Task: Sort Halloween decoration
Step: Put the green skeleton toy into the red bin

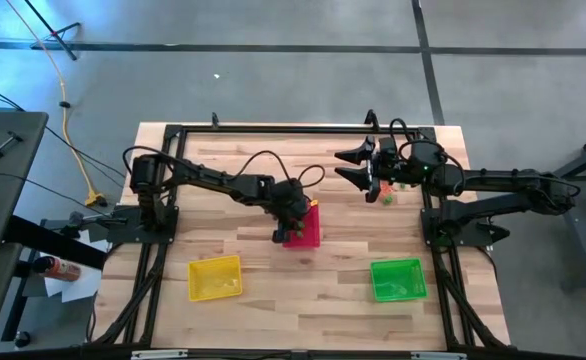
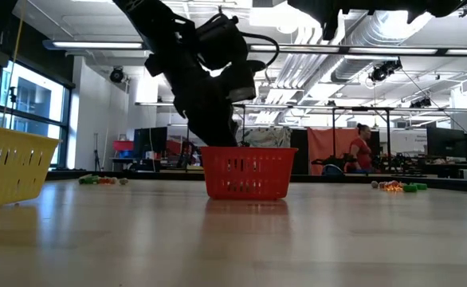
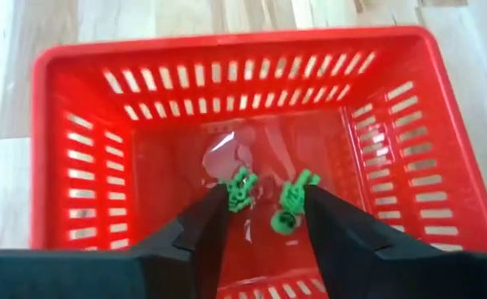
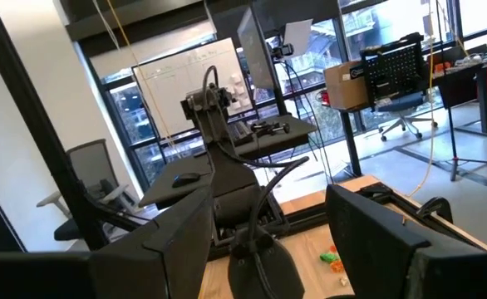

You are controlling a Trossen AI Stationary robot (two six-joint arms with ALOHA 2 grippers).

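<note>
**Left gripper above the red basket, two green trinkets between its fingers**

Three mesh plastic baskets stand on the pale wooden table [image 1: 273, 270]; the red mesh basket [image 3: 77, 166] sits near the middle, the yellow mesh basket [image 1: 216, 277] nearer the left front, the green mesh basket [image 1: 398, 279] nearer the right front. In the left wrist view the red basket's floor shows a pale glare patch; what else lies there cannot be told. The contents of the yellow and green baskets cannot be made out.

The left gripper [image 3: 266, 208] hangs just over the red basket's open top, its two dark fingers apart; between the fingertips show two small green trinkets [image 3: 242, 189], knobbly and figure-like, one beside each finger; whether they touch the fingers or lie lower in the basket cannot be told.

The right gripper [image 1: 351, 166] is raised at the table's far right, fingers spread wide with nothing between them; close to it a small cluster of orange, green and yellowish trinkets [image 1: 385, 195] lies on the table. In the low view a further small heap of trinkets [image 2: 100, 180] lies at the table's far edge; a person [image 2: 362, 147] is in the room behind.
</note>
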